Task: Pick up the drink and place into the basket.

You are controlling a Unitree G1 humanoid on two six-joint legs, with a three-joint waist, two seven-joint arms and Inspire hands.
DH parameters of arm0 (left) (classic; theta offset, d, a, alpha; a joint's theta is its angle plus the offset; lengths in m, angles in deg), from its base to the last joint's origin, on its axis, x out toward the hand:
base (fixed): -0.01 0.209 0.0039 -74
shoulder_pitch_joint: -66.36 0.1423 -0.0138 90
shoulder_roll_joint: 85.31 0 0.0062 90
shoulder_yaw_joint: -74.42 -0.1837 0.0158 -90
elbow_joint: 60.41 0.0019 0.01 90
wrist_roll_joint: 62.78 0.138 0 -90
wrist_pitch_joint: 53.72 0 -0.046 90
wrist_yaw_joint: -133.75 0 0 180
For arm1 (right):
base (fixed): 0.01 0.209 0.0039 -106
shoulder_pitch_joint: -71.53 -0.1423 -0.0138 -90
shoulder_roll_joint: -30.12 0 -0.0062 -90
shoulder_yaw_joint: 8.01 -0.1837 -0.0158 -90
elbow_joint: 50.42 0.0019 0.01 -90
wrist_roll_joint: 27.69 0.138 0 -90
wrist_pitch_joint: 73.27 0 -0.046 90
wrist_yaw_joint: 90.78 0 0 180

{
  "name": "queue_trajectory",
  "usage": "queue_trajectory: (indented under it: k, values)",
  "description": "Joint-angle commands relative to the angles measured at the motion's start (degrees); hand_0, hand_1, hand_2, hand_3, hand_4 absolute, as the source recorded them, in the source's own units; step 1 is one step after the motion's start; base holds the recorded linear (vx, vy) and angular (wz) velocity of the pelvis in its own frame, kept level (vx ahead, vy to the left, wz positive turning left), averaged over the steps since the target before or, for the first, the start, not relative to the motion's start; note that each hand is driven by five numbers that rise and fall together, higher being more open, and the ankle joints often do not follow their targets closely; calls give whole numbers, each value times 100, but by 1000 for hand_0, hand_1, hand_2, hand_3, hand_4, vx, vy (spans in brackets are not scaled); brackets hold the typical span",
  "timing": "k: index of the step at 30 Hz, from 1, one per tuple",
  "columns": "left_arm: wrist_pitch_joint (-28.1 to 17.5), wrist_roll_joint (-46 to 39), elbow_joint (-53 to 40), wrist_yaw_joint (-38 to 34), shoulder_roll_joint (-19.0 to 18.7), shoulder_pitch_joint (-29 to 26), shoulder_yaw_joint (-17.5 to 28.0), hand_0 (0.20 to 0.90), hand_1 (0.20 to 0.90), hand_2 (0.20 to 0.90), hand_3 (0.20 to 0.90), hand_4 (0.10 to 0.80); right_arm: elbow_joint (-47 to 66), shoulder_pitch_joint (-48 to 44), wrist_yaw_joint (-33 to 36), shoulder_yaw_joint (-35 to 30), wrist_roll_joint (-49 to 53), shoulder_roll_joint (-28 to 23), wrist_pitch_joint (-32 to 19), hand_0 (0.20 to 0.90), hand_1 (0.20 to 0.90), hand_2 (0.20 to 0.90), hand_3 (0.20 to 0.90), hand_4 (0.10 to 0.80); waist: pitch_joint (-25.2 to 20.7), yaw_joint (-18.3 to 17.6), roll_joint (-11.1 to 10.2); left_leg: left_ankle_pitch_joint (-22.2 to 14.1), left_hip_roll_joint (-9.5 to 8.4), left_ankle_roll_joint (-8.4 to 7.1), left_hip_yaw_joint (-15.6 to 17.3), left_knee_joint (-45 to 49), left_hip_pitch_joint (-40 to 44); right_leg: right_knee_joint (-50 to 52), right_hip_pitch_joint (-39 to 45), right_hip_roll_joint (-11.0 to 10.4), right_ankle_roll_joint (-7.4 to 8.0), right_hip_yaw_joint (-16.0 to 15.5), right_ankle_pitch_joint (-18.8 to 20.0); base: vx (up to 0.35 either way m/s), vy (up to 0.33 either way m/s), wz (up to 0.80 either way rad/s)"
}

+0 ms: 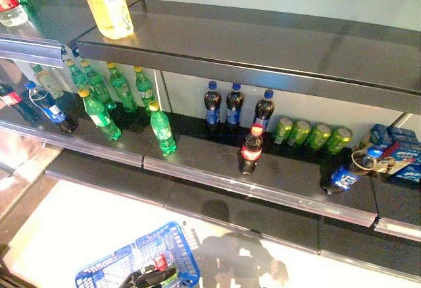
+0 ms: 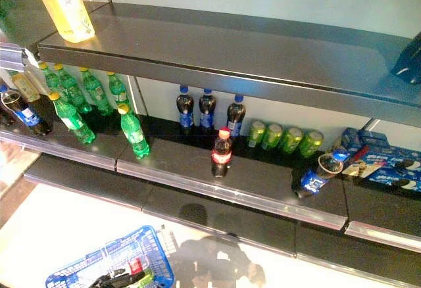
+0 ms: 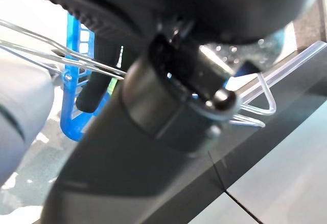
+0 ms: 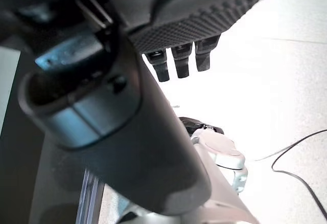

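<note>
A shelving unit (image 1: 276, 48) stood before the robot, with a blue wire basket (image 1: 141, 262) on the pale floor (image 1: 66, 229) below it. On the middle shelf (image 1: 217, 163), a red-capped cola bottle (image 1: 250, 148) stood upright by itself near the front edge, the drink closest to hand and not yet in the basket. Behind it, against the back wall, three dark bottles with blue caps (image 1: 234, 105) stood in a row, and just beside them to the right lay four green cans (image 1: 313, 135). Farther right, a blue-labelled bottle (image 1: 347, 171) stood upright next to blue snack boxes (image 1: 398, 153). To the left stood a cluster of green bottles with yellow caps (image 1: 108, 94), two of them (image 1: 161, 128) set forward of the rest. A tall yellow bottle (image 1: 105, 2) stood on the top shelf.

The basket already held something red (image 1: 161, 262) and a green item (image 1: 161, 276), too small to identify. The left hand (image 3: 97, 88) showed in its wrist view beside the basket's blue wall and thin wire handle (image 3: 61, 55); whether its fingers were curled round the handle could not be told. The right hand (image 4: 179, 60) hung over the bright floor in its own wrist view, its fingers (image 4: 160, 65) straight and holding nothing.
</note>
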Motion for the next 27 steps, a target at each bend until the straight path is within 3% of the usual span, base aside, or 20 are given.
queue_trajectory:
  k: [1, 8, 16, 23, 27]
  values:
    - [-683, -46, -387, 435, -404, -536, 314, 300, 300, 300, 200, 100, -159, -116, 24, -74, 114, -58, -220, 900, 900, 900, 900, 800, -60, 119, 50, -275, -39, 195, 227, 166, 193, 682, -474, 29, 112, 94, 479, -17, 7, 7]
    - [-648, -53, -287, 448, -397, -453, 315, 300, 300, 300, 200, 100, -52, -260, 5, -23, 67, 15, -112, 900, 900, 900, 900, 800, -164, 187, 19, -318, -132, 302, 245, 131, 191, 478, -363, 79, 92, 197, 483, -34, 19, -1]
    - [-580, 95, -148, 331, -468, -450, 369, 300, 300, 300, 200, 100, -87, -263, 7, 42, -27, -36, 146, 900, 900, 900, 900, 800, -182, 182, -42, -343, -148, 305, 250, 81, 304, 325, -318, 21, 153, 248, 664, 12, -3, -5]
    - [-538, 36, -178, 331, -509, -471, 283, 300, 300, 300, 200, 100, -98, -108, 47, 91, -436, -131, 181, 900, 900, 900, 900, 800, 20, 193, -16, -111, 127, 62, 560, -23, 121, -235, -349, 26, 133, -66, 746, 35, -38, 1]
    - [-614, -356, -279, 351, -508, -1061, 16, 300, 300, 300, 200, 100, -61, -653, 246, 329, -86, -231, 130, 900, 900, 900, 900, 800, 561, 258, 29, 88, 245, 7, 585, 83, -623, -2, -1170, 31, 100, -140, 744, -417, -37, -4]
